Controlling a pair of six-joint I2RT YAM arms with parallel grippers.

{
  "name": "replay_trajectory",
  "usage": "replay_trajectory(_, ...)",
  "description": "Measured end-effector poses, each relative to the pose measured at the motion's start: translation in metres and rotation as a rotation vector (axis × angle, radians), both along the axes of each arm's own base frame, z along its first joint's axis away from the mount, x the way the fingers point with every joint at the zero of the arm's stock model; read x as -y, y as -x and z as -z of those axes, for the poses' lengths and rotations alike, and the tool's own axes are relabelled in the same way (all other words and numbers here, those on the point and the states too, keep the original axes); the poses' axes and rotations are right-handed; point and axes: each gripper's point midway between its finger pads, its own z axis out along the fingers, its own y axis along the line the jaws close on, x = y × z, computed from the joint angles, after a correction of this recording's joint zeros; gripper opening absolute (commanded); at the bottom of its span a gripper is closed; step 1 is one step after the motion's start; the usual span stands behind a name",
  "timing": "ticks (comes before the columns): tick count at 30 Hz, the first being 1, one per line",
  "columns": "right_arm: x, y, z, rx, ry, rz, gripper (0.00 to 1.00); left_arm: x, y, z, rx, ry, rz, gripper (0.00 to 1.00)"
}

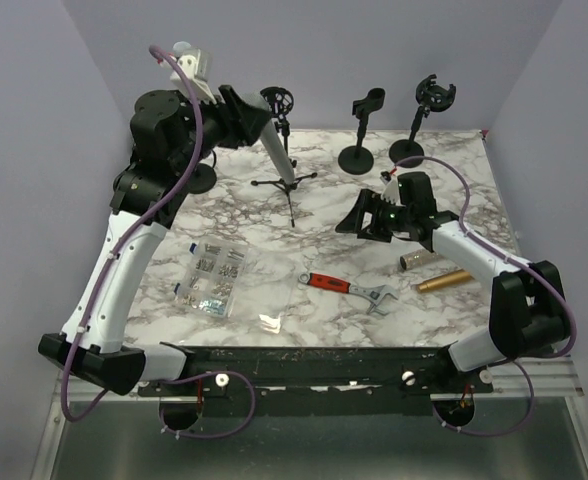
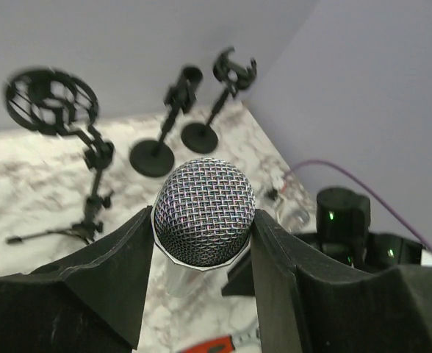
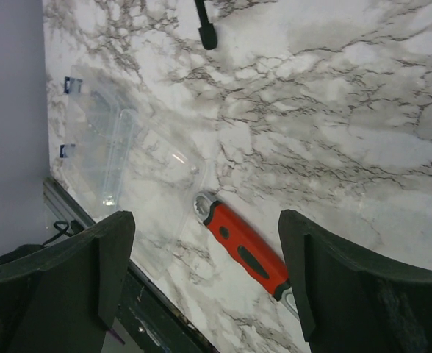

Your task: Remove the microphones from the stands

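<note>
**Microphone [image 2: 203, 198] aloft in my left pincer [image 2: 203, 220], clear of the stands [image 2: 151, 158] at the back.**
My fingers clench the mesh head's sides, likely to stop it slipping. The head points at my wrist, and the long axis runs down toward the marble table [image 2: 25, 191]. My right pincer [image 3: 205, 220] gapes empty.

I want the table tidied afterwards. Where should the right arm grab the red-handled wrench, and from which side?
Take the wrench by its red handle, from straight above, with the jaws of the right gripper spanning its narrow width. It lies flat on the table, and the handle is straight and even, unlike the metal head.
</note>
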Motion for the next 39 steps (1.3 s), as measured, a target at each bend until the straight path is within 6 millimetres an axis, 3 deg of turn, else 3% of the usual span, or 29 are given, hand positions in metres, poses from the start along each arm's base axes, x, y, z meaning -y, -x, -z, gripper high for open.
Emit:
replay_trajectory(3, -0.012, 0.003, -0.01, 0.029, -0.051, -0.052, 0.87, 0.019, 0.008, 0.045, -0.134, 0.009, 0.148, 0.0)
replay_trajectory(7, -0.042, 0.013, -0.032, 0.092, -0.145, -0.16, 0.86, 0.043, 0.025, 0.088, -0.272, 0.04, 0.35, 0.0)
replay_trajectory(12, -0.079, 0.035, -0.064, 0.175, -0.269, -0.283, 0.85, 0.058, 0.037, 0.126, -0.394, 0.06, 0.486, 0.0)
replay_trajectory(16, -0.092, 0.05, -0.08, 0.219, -0.345, -0.319, 0.83, 0.061, 0.045, 0.15, -0.461, 0.066, 0.544, 0.0)
replay_trajectory(23, -0.096, 0.05, -0.106, 0.297, -0.418, -0.321, 0.77, 0.064, 0.052, 0.16, -0.476, 0.075, 0.593, 0.0)
replay_trajectory(30, -0.109, 0.058, -0.111, 0.305, -0.462, -0.357, 0.6, 0.064, 0.055, 0.165, -0.493, 0.076, 0.602, 0.0)
replay_trajectory(36, -0.12, 0.065, -0.102, 0.271, -0.48, -0.386, 0.41, 0.064, 0.055, 0.167, -0.495, 0.07, 0.601, 0.0)
replay_trajectory(39, -0.122, 0.065, -0.102, 0.279, -0.483, -0.393, 0.26, 0.063, 0.056, 0.169, -0.511, 0.07, 0.601, 0.0)
